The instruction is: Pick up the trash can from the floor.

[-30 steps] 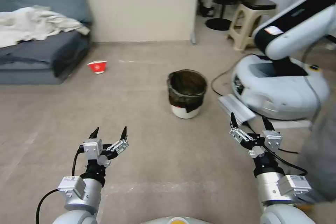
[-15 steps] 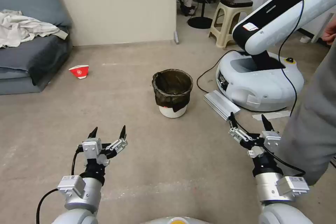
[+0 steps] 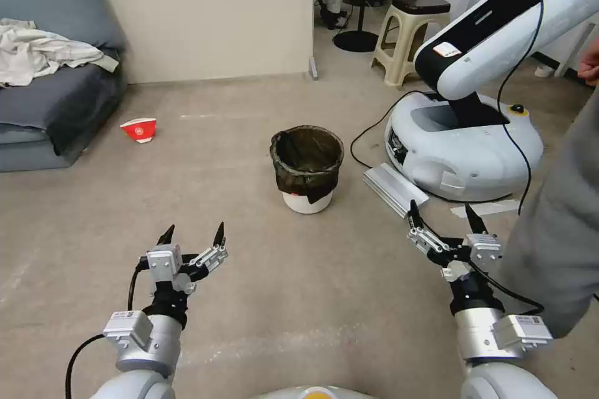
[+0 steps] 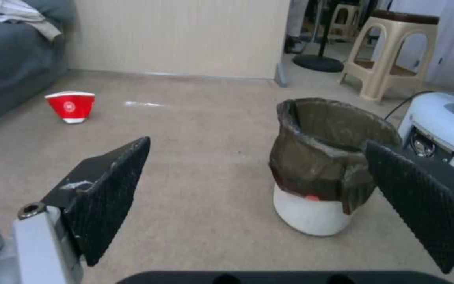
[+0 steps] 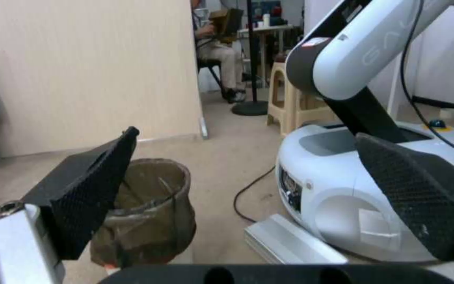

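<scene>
Trash can (image 3: pixel 307 168) is seen upright on the floor (image 3: pixel 249 156), well apart from left pincer (image 3: pixel 192 236) and right pincer (image 3: pixel 442 217), both spread wide; no writing can be read.

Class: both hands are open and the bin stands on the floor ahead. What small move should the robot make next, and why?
Probably roll the base a little closer. The trash can stands upright on the floor, well beyond the left hand and right hand, both open, empty and held low in front. Neither touches the rim, so a grasp likely cannot start yet.
</scene>
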